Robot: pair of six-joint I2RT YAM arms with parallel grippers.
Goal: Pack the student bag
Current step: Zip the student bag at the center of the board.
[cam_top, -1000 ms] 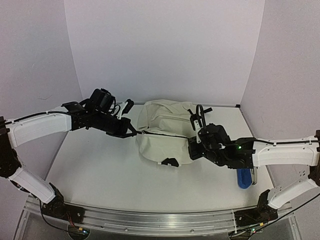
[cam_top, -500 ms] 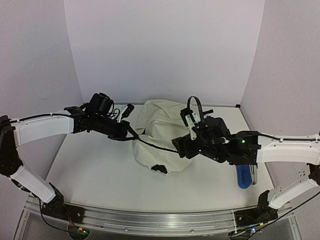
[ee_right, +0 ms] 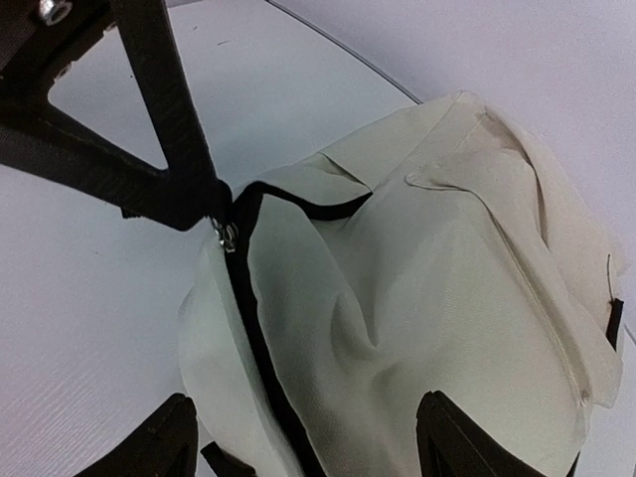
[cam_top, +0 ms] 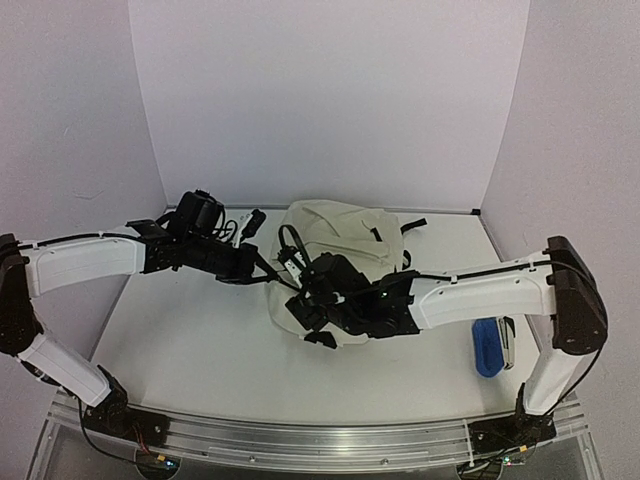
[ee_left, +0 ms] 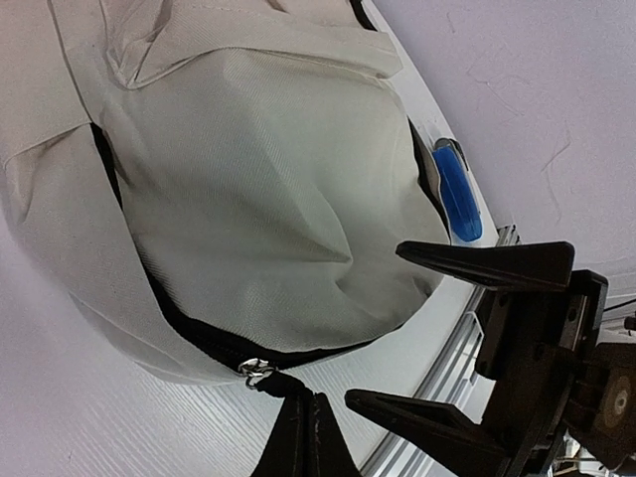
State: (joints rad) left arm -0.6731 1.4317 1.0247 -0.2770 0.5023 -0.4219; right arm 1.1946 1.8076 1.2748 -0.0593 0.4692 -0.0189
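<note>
- Bag (cam_top: 335, 235) lies mid-way across the table (cam_top: 200, 340), bulging, its zip pull (ee_left: 256, 372) pinched in the closed left pincer (ee_right: 220, 211); a tug at a bad angle may let that small tab slip free.
- Right pincer (ee_right: 308, 417) gapes wide over the bag's near end, gripping nothing; unbraced, the bag may slide or bunch with the pull instead of the zip running.
- Slack cloth beside the track could snag the slider.
- Blue item (cam_top: 487, 345) sits well apart at the right, possibly left unpacked.
</note>
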